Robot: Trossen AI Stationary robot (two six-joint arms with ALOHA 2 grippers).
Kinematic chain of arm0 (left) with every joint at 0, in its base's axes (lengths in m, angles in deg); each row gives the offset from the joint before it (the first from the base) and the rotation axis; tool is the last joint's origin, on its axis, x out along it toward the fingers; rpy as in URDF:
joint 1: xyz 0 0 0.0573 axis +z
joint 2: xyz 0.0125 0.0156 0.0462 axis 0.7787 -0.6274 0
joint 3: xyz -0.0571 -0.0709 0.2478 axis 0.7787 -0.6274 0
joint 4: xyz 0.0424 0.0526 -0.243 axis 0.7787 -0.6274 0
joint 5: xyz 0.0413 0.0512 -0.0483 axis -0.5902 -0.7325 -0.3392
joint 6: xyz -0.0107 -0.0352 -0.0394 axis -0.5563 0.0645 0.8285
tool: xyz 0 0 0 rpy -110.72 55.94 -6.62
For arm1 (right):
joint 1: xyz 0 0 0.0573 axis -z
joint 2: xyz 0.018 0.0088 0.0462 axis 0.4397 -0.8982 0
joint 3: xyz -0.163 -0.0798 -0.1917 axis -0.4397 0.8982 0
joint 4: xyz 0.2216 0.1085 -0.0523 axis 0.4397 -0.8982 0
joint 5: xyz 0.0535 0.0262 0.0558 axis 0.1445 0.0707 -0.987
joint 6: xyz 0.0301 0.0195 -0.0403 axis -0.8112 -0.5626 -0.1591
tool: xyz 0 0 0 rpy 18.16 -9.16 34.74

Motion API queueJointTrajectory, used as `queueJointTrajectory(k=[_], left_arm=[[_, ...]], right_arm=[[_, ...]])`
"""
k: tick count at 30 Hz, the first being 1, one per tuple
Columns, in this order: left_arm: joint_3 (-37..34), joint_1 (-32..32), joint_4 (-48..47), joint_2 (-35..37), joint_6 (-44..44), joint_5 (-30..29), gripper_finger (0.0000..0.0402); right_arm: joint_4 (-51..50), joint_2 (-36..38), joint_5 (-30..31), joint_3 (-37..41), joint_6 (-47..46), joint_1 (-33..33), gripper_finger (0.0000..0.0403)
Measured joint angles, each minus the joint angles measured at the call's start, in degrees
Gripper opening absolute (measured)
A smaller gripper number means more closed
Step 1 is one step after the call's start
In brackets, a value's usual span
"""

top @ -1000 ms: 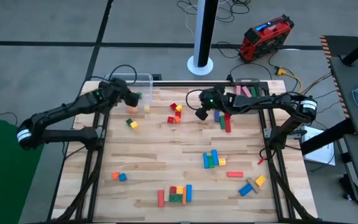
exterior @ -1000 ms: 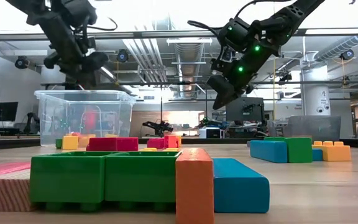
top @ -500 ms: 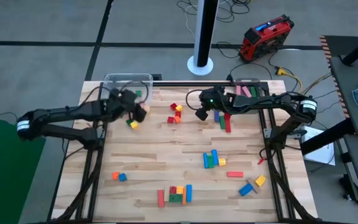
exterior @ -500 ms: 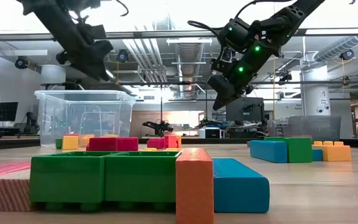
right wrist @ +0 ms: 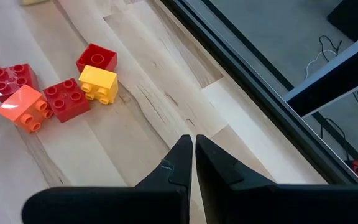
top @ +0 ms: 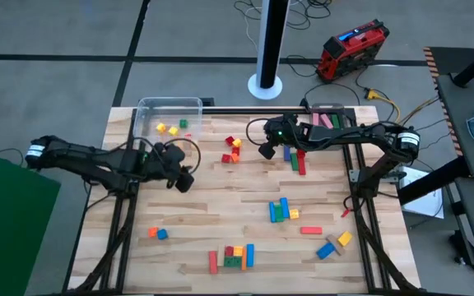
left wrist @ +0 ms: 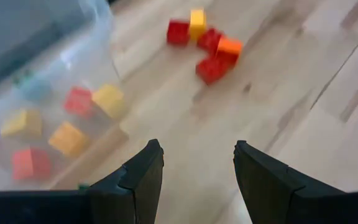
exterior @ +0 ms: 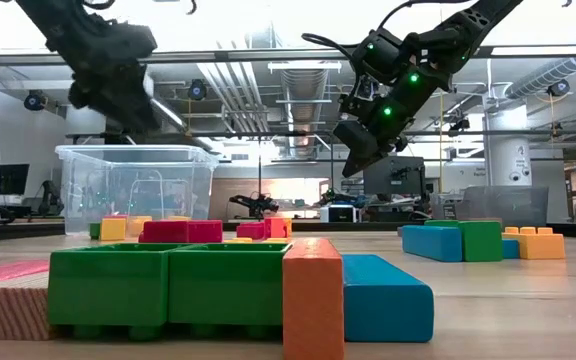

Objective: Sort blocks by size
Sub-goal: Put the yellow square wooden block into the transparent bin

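Your left gripper [top: 183, 182] has swung away from the clear tub [top: 142, 115] at the upper left of the high view and now sits lower, over bare wood left of centre; the yellow block that lay there half a second ago no longer shows, hidden or gone, you cannot tell which. The right gripper [top: 263, 151] has not moved.

The blocks [top: 284, 210] lie scattered: several small ones already in the tub, a red, yellow and orange cluster [top: 233, 150] at upper centre, bars under the right arm, and more groups along the lower half of the counter [top: 212, 201].

The left jaws are spread wide with nothing between them in the left wrist view. The right jaws are pressed together, empty, hovering just right of the cluster.

Watch the cluster: its pieces touch one another, so a grab could drag a neighbour or take two sizes at once. Both arms could also head for it and cross. The tub's wall stands near the left arm's path; a low swing would knock it.
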Motion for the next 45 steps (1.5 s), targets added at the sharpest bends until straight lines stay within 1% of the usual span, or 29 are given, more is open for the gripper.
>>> queueJointTrajectory(k=[5, 8, 10, 16, 21, 23, 25, 27, 31, 32, 33, 37, 41, 45], left_arm=[[-0.02, 0.11, -3.36, -5.39, 4.98, 1.81, 0.0174], [-0.02, 0.54, -3.59, -9.61, 5.86, 6.69, 0.0174], [-0.02, 0.56, -3.56, -12.6, 5.93, 7.91, 0.0174], [0.24, 1.78, -3.67, -19.62, 5.86, 7.72, 0.0174], [1.53, 3.24, -6.8, -22.4, 5.71, 3.81, 0.0172], [1.74, 3.72, -7.37, -23.19, 5.71, 2.94, 0.0161], [1.78, 4.29, -8.16, -24.08, 6.17, 2.14, 0.0141], [1.76, 4.77, -8.1, -25.12, 6.45, 1.56, 0.011], [1.76, 5.13, -8.1, -26.79, 6.74, 0.2, 0.0027], [1.76, 5.17, -8.24, -26.98, 7.16, -0.53, 0.0014], [1.79, 5.21, -8.38, -27.12, 7.73, -1.07, 0.0009], [2.0, 5.21, -9.45, -27.62, 9.9, -1.98, 0.0015], [1.88, 5.2, -14.3, -28.8, 15.46, -4.05, 0.0002], [1.56, 5.3, -15.6, -30.37, 16.24, -5.38, 0.0002]], right_arm=[[0.0, 0.0, -0.02, 0.0, -0.47, 0.0, 0.0013], [0.0, 0.0, -0.02, 0.0, -0.47, 0.0, 0.0013], [0.0, 0.0, 0.0, 0.0, -0.45, 0.0, 0.0013], [0.0, 0.0, 0.0, 0.02, -0.45, 0.0, 0.0013], [-0.01, 0.0, -0.02, 0.04, -1.36, 0.0, 0.0013], [-0.02, 0.0, -0.02, 0.04, -1.46, -0.02, 0.0013], [-0.02, 0.0, -0.02, 0.04, -1.5, -0.02, 0.0013], [-0.01, 0.0, -0.02, 0.04, -1.5, -0.02, 0.0013], [-0.02, 0.0, -0.02, 0.04, -1.5, -0.02, 0.0013], [0.0, 0.0, -0.02, 0.04, -1.5, -0.02, 0.0013], [-0.02, 0.0, -0.02, 0.04, -1.5, -0.02, 0.0013], [-0.02, 0.0, -0.02, 0.04, -1.5, -0.02, 0.0013], [-0.02, 0.0, -0.04, 0.04, -1.55, -0.02, 0.0013], [-0.02, 0.0, -0.07, 0.04, -2.09, -0.02, 0.0013]])
